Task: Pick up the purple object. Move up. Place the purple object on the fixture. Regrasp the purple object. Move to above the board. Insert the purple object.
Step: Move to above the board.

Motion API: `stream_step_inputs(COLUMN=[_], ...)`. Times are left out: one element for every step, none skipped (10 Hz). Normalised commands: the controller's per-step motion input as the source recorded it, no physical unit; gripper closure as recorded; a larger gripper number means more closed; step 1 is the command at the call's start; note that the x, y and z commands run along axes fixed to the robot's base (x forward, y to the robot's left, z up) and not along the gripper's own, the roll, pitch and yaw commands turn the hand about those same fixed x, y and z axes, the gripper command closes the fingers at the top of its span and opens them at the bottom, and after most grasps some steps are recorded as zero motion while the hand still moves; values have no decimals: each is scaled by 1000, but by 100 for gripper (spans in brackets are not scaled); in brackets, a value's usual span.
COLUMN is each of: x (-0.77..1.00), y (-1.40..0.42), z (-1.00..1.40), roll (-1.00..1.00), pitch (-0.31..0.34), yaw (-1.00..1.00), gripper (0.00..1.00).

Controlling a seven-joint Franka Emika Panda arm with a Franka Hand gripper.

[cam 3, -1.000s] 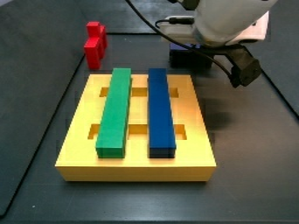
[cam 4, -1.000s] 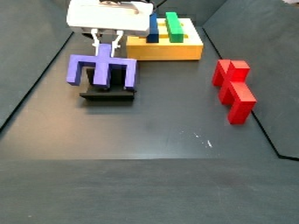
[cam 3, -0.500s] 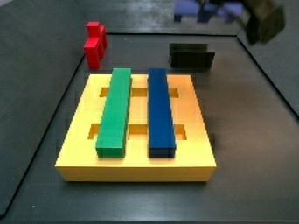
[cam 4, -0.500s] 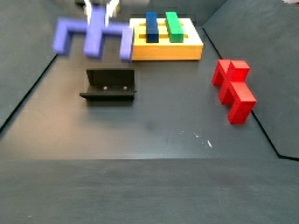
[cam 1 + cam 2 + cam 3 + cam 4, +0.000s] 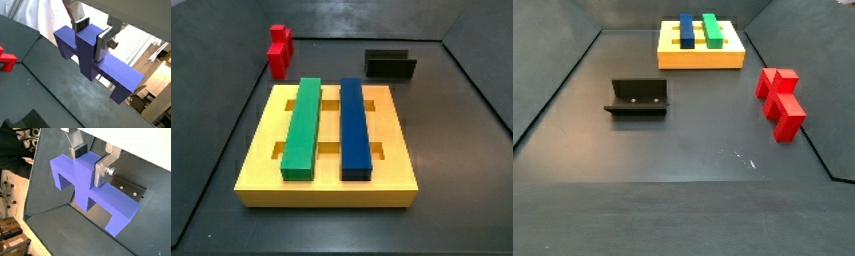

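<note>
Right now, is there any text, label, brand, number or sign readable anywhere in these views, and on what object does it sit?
None can be read.
The purple object, clamped by the gripper in both wrist views: plain, unmarked.
The board, its green bar and blue bar: no print.
The red block: no print.
The fixture: only two small holes, no lettering.
The gripper is out of both side views.
</note>
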Motion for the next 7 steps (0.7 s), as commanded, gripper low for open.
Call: stream_step_inputs(x=[-1103, -1124, -1205, -1230, -1215, -624, -399], y=[-1400, -1400, -1400, -1400, -1400, -665, -405], z=[322, 326, 344, 313, 319, 152, 83], roll=[-1000, -1000, -1000, -1000, -1000, -1000, -1000], pitch=[203, 191, 167, 163, 161, 141, 135], yaw=[37, 39, 55, 71, 75, 96, 101], gripper=[100, 100, 100, 100, 100, 100, 100])
